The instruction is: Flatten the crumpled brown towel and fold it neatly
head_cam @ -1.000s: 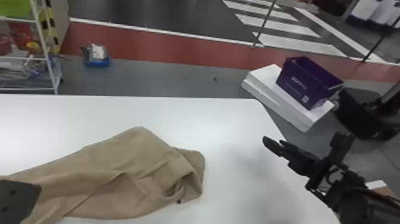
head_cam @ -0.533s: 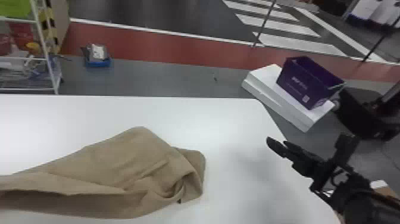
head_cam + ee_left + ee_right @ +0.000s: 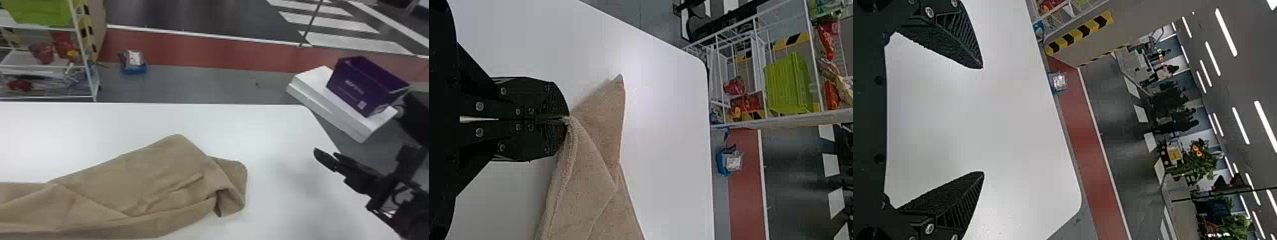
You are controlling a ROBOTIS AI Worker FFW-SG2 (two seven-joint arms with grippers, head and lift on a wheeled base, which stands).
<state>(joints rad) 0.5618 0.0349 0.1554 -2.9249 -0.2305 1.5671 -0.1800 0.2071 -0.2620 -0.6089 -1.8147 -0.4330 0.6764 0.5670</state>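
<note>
Where one edge is clamped between the left gripper's (image 3: 566, 119) black fingers, the crumpled brown cloth towel (image 3: 143, 178) is gathered into folds; its remainder is laid across the smooth white table (image 3: 271, 127). Near the right edge, the black right gripper (image 3: 326, 153) is held with fingers apart. Beyond, an open purple box (image 3: 354, 86) is stood on a flat white block (image 3: 322, 95).

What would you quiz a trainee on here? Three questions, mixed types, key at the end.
1. Fill in: The tabletop under the brown towel is ____ in colour.
2. True or false: The right gripper holds nothing, its fingers apart.
3. Multiple choice: What does the left gripper pinch?
A) the green crate
B) the brown towel
C) the purple box

Key: 1 white; 2 true; 3 B
</note>
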